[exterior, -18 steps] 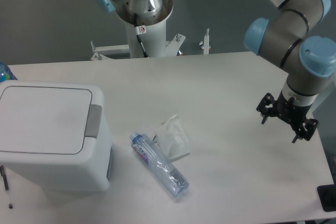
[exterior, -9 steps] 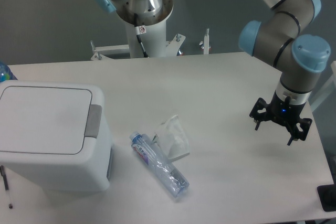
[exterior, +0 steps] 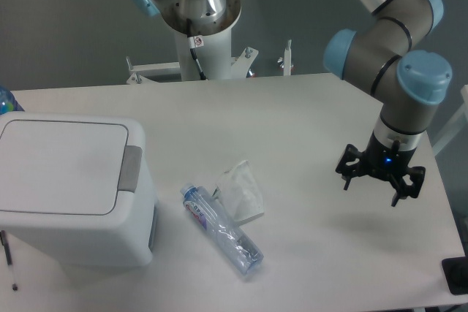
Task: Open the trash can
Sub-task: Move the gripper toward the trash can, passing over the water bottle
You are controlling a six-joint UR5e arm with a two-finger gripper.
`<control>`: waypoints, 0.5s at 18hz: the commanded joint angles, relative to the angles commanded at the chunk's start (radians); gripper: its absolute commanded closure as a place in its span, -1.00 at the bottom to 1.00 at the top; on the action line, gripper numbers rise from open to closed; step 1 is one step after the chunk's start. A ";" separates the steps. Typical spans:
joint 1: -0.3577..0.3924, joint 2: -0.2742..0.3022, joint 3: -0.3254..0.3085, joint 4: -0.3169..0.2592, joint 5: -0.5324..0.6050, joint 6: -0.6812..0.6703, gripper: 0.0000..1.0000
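- While its flat lid lay shut and its grey latch [exterior: 131,169] went untouched, the trash can [exterior: 73,188] sat far to the left of the gripper [exterior: 379,180], across almost the whole table [exterior: 307,115].
- Over the past second the gripper had slid leftward and a little lower, turning as it went; its fingers stood spread apart with nothing between them, hanging above the tabletop.
- That shift read as the opening of an approach: the arm had begun closing on the bin, yet remained well apart from it, so the task looked barely started.
- Between gripper and bin, left of the fingers, lay a clear plastic bottle [exterior: 221,229] on its side, touching a crumpled clear wrapper [exterior: 240,190].
- The table was pale and matte; behind it, up and to the gripper's left, stood a white pedestal [exterior: 203,34] against a grey wall.
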 joint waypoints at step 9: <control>-0.124 -0.017 0.198 -0.325 -0.014 -0.221 -1.00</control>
